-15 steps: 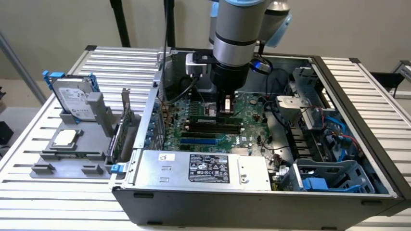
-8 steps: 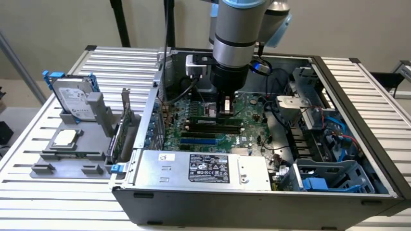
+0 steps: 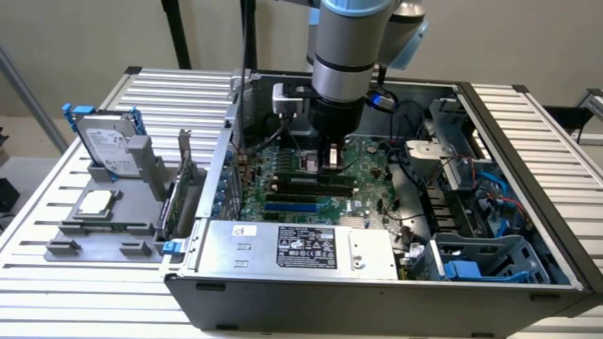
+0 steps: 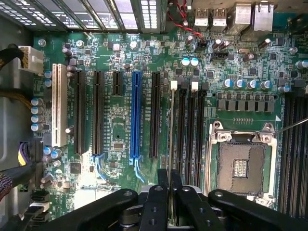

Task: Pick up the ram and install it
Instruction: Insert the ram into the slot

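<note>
Your black two-finger gripper hangs low inside the open grey computer case, cables and drive cages crowding the walls around it. Its fingers are closed on the thin green ram stick, seen edge-on, standing in a black memory slot beside the empty silver-framed processor socket.

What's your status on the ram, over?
Gripper down inside the case, over the motherboard's memory slots. Ram edge-on between the fingers, lined up with the outermost slot. Seating not confirmable. Nothing seen blocking that slot.
</note>
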Available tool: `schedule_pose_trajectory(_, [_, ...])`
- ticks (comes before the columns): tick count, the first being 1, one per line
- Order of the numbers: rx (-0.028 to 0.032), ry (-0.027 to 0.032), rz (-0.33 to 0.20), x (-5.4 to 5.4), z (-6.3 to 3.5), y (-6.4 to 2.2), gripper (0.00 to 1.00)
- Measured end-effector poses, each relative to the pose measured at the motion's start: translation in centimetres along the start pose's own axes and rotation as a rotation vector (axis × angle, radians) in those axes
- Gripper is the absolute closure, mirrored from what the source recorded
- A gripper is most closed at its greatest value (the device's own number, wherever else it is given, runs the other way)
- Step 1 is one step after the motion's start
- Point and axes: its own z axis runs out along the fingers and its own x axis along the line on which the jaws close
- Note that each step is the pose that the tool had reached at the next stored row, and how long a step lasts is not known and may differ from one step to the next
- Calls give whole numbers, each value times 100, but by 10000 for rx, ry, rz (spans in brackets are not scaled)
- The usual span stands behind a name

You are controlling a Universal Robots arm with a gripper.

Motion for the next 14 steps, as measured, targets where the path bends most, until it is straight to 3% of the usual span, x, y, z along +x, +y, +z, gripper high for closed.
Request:
schedule_pose_trajectory(4, [113, 5, 6, -2, 23, 1, 86])
schedule_pose_trajectory(14, [123, 0, 11, -33, 57, 26, 86])
